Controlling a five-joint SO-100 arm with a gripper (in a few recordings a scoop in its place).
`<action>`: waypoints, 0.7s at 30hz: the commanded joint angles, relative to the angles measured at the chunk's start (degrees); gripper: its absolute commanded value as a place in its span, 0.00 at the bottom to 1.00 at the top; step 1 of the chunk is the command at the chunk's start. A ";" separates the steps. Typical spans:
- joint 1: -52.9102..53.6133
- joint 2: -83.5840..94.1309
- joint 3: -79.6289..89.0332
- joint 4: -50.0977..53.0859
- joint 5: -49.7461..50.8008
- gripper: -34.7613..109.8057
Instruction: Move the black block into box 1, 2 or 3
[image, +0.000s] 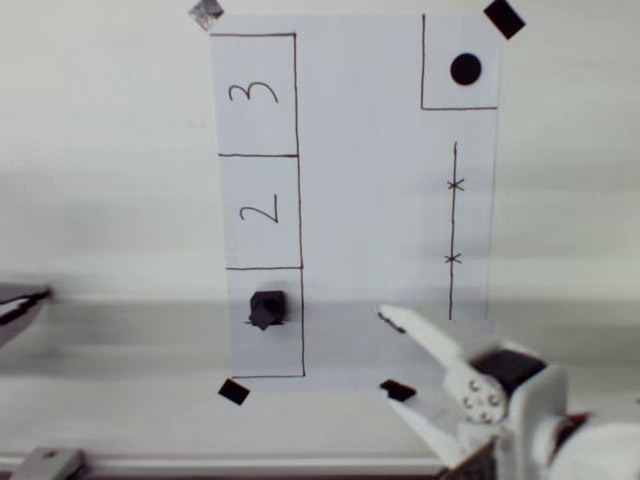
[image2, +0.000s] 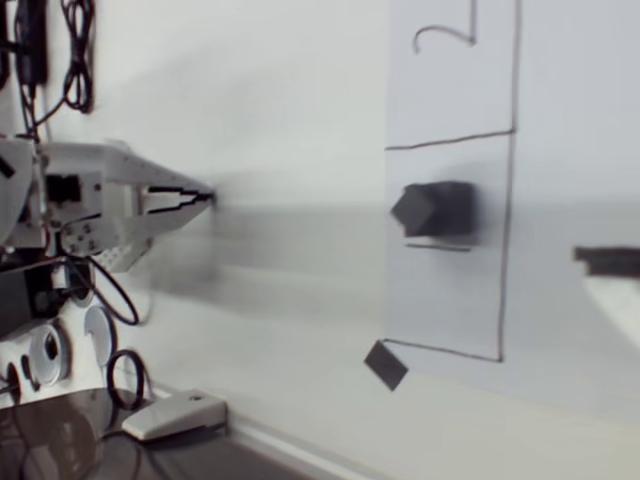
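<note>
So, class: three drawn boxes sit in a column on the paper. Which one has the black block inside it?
The bottom box in the overhead view, below the one marked 2; the black block sits inside its outline, nearest the gripper.

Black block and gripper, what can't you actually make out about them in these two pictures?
- Box 1's digit: the black block sits over it inside box 1 in the overhead view.
- Whether the block touches the box line: too blurred in the wrist view.
- Gripper: open in the overhead view, its arm cut off by the bottom edge.
- In the wrist view, one white finger with a black pad, cut off by the right edge.
</note>
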 joint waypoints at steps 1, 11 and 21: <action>0.70 10.37 8.09 -0.70 -0.70 0.39; 2.81 26.63 28.12 -5.62 -4.39 0.24; 4.57 42.45 45.26 -7.38 -8.00 0.24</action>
